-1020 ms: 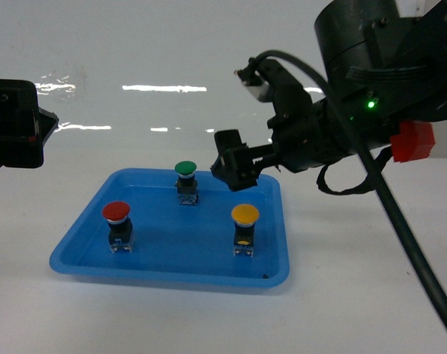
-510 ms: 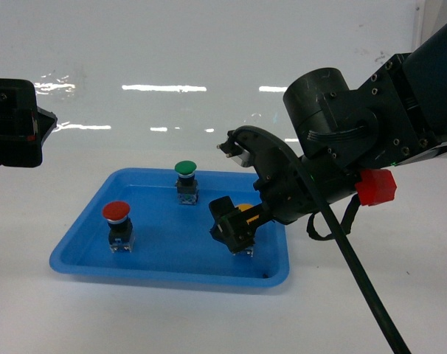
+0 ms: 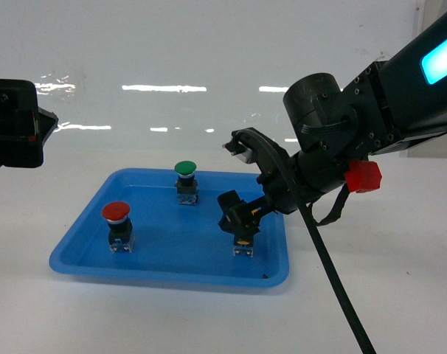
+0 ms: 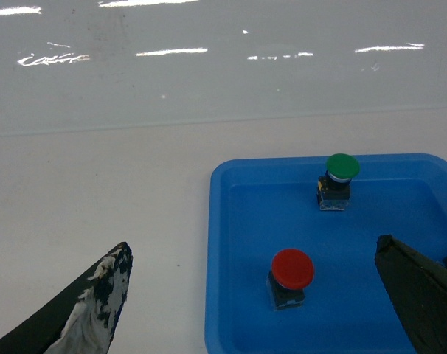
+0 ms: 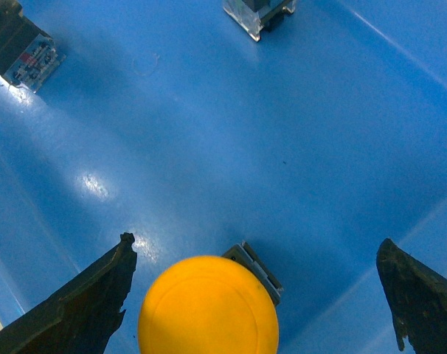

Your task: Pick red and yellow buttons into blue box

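White tabletop (image 3: 371,310) — glossy white wall (image 3: 172,44) streaked with light.

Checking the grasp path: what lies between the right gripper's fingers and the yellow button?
Nothing. In the right wrist view the yellow button sits between the open right gripper's fingers, with only bare blue tray floor in the gaps either side.

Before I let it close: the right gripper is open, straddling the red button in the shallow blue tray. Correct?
Not quite. The right gripper is open, but it straddles the yellow button, not the red one. The right wrist view shows the yellow cap between the fingers; the head view shows the red button standing apart at the left of the blue tray.
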You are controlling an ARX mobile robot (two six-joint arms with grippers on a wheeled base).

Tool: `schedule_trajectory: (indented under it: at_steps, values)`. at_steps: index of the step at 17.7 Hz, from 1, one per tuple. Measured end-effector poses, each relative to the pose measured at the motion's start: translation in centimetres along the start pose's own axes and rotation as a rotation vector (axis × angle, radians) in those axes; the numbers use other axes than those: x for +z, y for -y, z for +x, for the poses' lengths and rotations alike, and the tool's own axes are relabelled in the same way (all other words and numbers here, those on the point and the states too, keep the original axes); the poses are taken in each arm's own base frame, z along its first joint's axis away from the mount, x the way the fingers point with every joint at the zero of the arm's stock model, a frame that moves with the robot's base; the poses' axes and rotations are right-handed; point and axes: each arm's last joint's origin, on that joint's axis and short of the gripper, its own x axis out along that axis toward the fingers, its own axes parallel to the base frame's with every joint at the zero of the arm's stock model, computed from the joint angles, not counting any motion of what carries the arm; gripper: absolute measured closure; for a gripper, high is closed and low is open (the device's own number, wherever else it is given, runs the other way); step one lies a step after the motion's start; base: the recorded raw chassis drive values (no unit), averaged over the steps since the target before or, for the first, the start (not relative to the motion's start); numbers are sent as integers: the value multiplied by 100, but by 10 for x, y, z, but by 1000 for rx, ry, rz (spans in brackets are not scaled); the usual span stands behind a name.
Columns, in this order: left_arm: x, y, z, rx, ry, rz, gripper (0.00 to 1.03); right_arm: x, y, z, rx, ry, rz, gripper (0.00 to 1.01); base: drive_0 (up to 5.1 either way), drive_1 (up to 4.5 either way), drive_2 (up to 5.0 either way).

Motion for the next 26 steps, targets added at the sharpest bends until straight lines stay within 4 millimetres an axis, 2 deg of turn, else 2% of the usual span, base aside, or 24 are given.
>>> schedule_trajectory:
  at_steps: [2,3,8,9,17,19,23,24,26]
  values:
    - [0,0,0,0,0,0,5,5,-1,0,4,17,-10,3,0,0,0]
    - [0,0,0,0,0,0,5,5,-4,2,8,13,-13,11,0,0,0]
    - [0,0,0,0,0,0,5,0,-21,11,34,-8,-26,62,0,0,0]
    - [0,0,0,0,0,0,5,-2,-22,12,36,-11,-24,68,0,0,0]
    - [0,0,0,0,0,0,5,-19,-27,-1,-55,78,5,69,0,0,0]
    - [0,0,0,0,0,0,5,-17,-26,-18,-108,162,29,69,0,0,0]
    - [0,0,0,0,0,0,5,16,-35,-93,-255,445,45,69,0,0,0]
    - [0,0,0,0,0,0,5,17,-39,-109,-289,498,55,69,0,0,0]
    - [0,0,0,0,0,0,5,2,-49,-130,-371,564,92,69,0,0,0]
